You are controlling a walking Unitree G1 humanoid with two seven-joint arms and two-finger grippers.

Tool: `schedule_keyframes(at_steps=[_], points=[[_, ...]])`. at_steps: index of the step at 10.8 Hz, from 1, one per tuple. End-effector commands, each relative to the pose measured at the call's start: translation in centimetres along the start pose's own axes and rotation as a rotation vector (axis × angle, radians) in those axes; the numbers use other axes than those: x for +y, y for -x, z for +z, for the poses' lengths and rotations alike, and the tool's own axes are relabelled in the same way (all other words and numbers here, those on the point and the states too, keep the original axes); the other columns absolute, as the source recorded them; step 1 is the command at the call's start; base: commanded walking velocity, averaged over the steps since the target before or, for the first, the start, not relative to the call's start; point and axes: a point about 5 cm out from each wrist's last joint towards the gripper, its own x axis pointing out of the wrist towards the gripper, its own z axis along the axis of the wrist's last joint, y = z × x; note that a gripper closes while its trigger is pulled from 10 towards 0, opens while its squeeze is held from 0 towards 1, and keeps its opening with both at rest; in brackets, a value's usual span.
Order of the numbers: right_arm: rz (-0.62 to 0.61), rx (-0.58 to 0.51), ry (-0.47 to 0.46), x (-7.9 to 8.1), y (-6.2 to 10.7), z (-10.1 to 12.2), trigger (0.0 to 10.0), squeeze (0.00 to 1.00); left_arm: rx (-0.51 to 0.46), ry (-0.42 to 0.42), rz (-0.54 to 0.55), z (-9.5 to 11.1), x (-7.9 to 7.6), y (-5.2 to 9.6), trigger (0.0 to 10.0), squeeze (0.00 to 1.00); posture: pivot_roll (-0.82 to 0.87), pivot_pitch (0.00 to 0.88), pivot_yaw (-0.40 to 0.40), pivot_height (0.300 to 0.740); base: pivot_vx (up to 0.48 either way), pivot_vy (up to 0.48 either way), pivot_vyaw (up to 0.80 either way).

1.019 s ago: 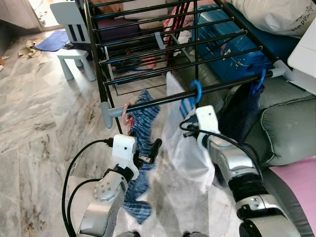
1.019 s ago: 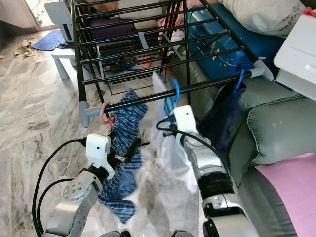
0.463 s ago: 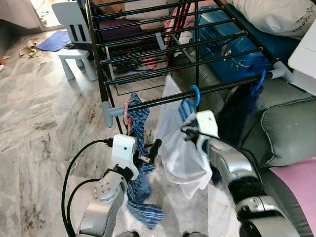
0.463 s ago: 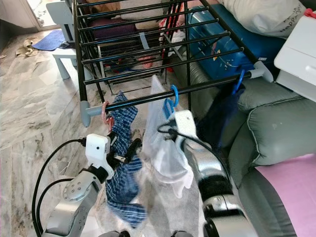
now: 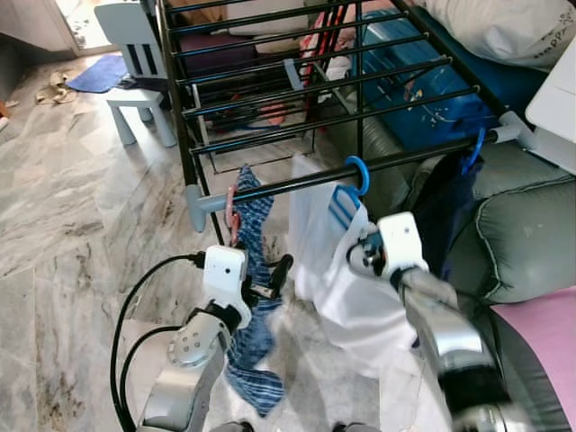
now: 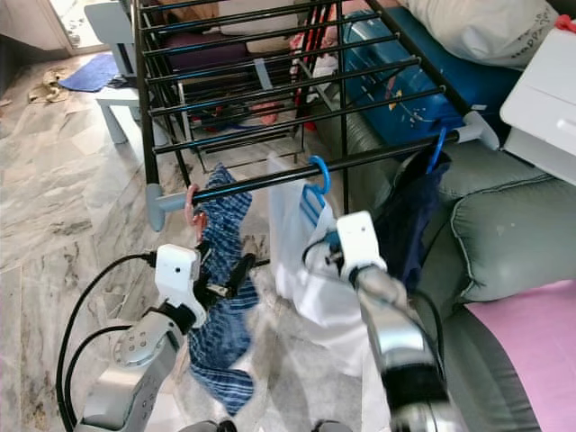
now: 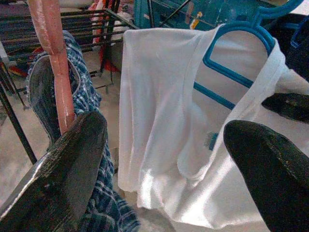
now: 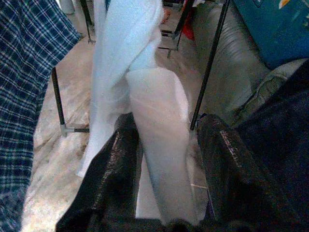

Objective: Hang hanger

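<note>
The blue hanger (image 5: 346, 193) already has its hook over the front rail of the drying rack (image 5: 297, 184), just above and ahead of the right gripper (image 8: 166, 159). A white shirt (image 5: 346, 279) hangs from it and drapes down over that gripper. In the right wrist view the two black fingers (image 8: 116, 169) stand apart, with a fold of the white cloth running down between them; whether they press on it cannot be told, so the gripper reads as spread around the cloth and not clearly clamped.

The left gripper (image 5: 274, 281) sits beside and lower, to the left of the right one. Its fingers (image 7: 67, 164) are wide apart and hold nothing. Directly ahead of it hangs a pink hanger (image 5: 232, 211) carrying a blue checked garment (image 5: 256, 306), which falls past the gripper toward the marble floor (image 5: 81, 225). Beyond the right gripper, on its far right, a dark garment (image 5: 445, 211) hangs from another blue hook (image 5: 472, 148) at the end of the same rail, next to a grey sofa cushion (image 5: 522, 238).

As a judgement, the hanging itself looks done: the hook is seated on the rail and the shirt's weight is on it. What seems left is for the right gripper to clear the cloth and draw back without tugging the hanger off.
</note>
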Motion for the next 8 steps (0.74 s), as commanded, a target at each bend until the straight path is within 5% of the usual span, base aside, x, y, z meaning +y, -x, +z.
schedule_keyframes(at_steps=[1, 8], points=[[-0.005, -0.010, -0.028, 0.0, 0.4, 0.3, 10.0, 1.00, 0.025, -0.012, -0.005, -0.3, 0.2, 0.0, 10.0, 0.00, -0.07, 0.110, 0.047, 0.740, 0.000, 0.000, 0.00], [-0.096, -0.140, -0.033, 0.5, 3.0, 1.1, 10.0, 1.00, 0.036, -0.025, -0.021, -0.6, 0.3, 0.0, 10.0, 0.00, -0.07, 0.090, 0.044, 0.740, 0.000, 0.000, 0.00]])
